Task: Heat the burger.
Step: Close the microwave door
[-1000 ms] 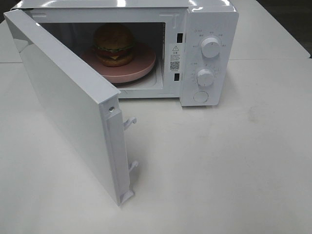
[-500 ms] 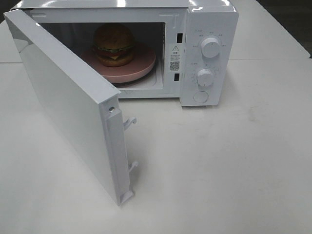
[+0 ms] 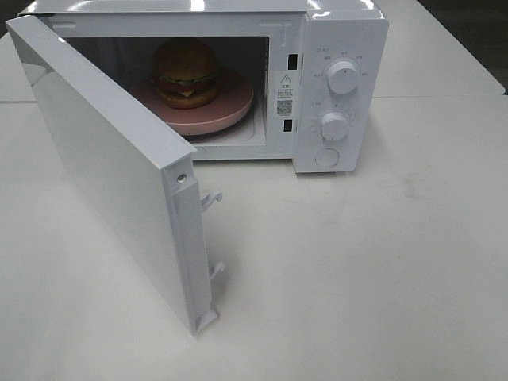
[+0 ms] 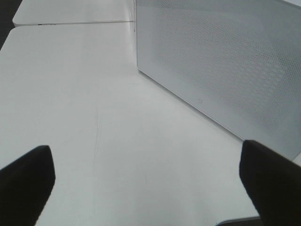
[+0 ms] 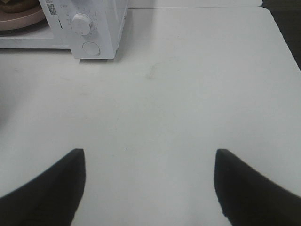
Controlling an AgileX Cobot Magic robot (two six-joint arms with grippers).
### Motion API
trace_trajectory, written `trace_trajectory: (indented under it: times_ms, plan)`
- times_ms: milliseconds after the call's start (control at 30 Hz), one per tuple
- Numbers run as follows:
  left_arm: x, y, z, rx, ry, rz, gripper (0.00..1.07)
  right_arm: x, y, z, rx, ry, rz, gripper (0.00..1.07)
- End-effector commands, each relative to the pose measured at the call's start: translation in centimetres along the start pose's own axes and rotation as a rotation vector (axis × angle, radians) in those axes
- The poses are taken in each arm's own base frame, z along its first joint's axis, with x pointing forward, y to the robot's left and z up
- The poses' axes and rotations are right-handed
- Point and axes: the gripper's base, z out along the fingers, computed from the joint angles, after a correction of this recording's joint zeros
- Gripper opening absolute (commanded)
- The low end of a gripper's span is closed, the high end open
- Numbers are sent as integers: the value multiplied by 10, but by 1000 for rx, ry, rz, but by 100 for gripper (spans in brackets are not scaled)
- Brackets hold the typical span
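Lab bench setting: microwave (image 3: pixel 341 48) on plain white tables (image 3: pixel 381 262).

Glossy white microwave (image 3: pixel 341 32), dotted matt door (image 4: pixel 225 61), matt table (image 3: pixel 381 270), glossy-bunned burger (image 3: pixel 186 71).

A white counter (image 3: pixel 381 262) fills the high view, brightly and evenly lit, with faint grey scuffs. A seam (image 3: pixel 444 97) between its panels runs toward 3 o'clock. Dark floor (image 3: pixel 480 32) shows at 1 o'clock.
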Motion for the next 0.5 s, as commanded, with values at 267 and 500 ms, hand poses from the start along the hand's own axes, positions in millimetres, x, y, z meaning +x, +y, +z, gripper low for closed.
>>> trace_trajectory:
  times_ms: [267,500]
  plan:
    - [0,-1,-1,13,-21,-4,100,2,0,-3,1,-31,-4,73]
    - [0,-1,-1,14,-21,-4,100,2,0,-3,1,-31,-4,73]
